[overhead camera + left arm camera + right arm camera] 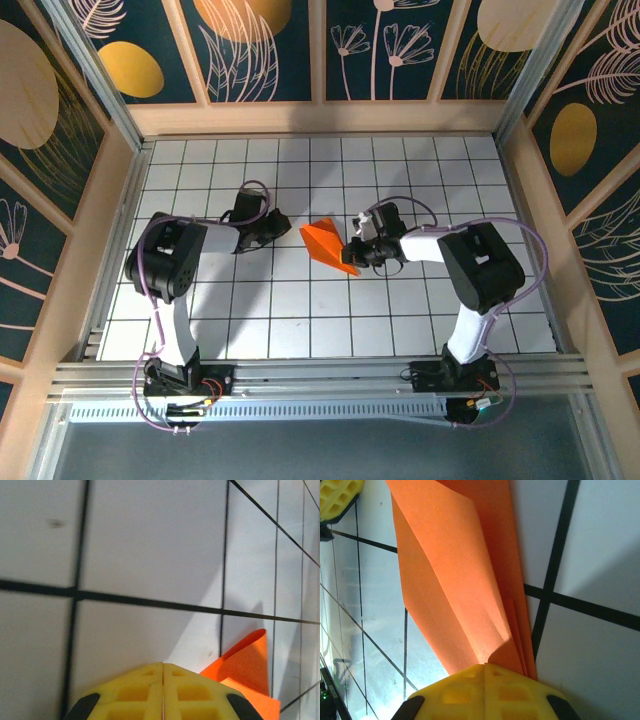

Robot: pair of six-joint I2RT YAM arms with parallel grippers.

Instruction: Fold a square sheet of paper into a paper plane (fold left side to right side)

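The square sheet of paper is folded into a narrow orange paper plane (325,243) that lies on the white grid table (300,310) between the two arms. In the right wrist view the plane (455,575) runs up from my right gripper (485,666), whose yellow fingers are shut on its near end, with creased layers fanning out beside them. My right gripper (353,250) sits at the plane's right end. My left gripper (283,227) stands just left of the plane, a small gap apart. Its yellow fingers (135,690) are pressed together with nothing between them, and the plane's raised flap (247,662) lies to their right.
Wooden walls with dark floral panels (270,40) enclose the table on three sides. An aluminium rail (320,375) runs along the near edge by the arm bases. The left gripper's yellow finger (337,497) shows at the top left of the right wrist view.
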